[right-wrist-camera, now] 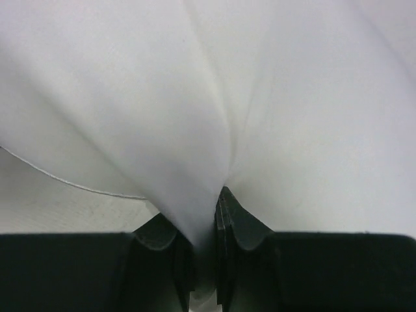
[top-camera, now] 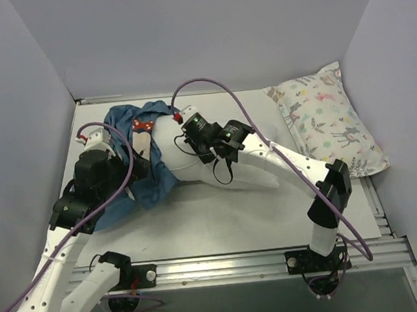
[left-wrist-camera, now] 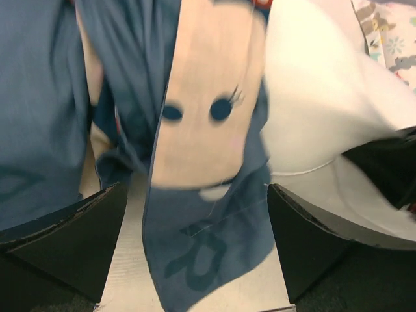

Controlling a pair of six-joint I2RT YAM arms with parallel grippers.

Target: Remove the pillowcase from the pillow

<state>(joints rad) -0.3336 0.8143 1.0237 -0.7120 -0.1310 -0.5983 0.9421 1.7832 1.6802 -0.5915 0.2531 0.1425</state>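
White table (top-camera: pixel 236 219) — right pincer (right-wrist-camera: pixel 203 218) pinching pillow (right-wrist-camera: pixel 195 97); left pincer (left-wrist-camera: pixel 195 190) spread over pillowcase (left-wrist-camera: pixel 39 104).

**Top external:** a fixed camera high behind the arm bases looks down and forward over the whole table (top-camera: pixel 221 220), far from the pillow (top-camera: pixel 165 149) and pillowcase (top-camera: pixel 129 123). **Left wrist:** a near view past the left gripper (left-wrist-camera: pixel 195 188) onto the pillowcase, with the pillow at right. **Right wrist:** the nearest view, past the right gripper (right-wrist-camera: pixel 203 240), filled by the pillow, which all three views share.
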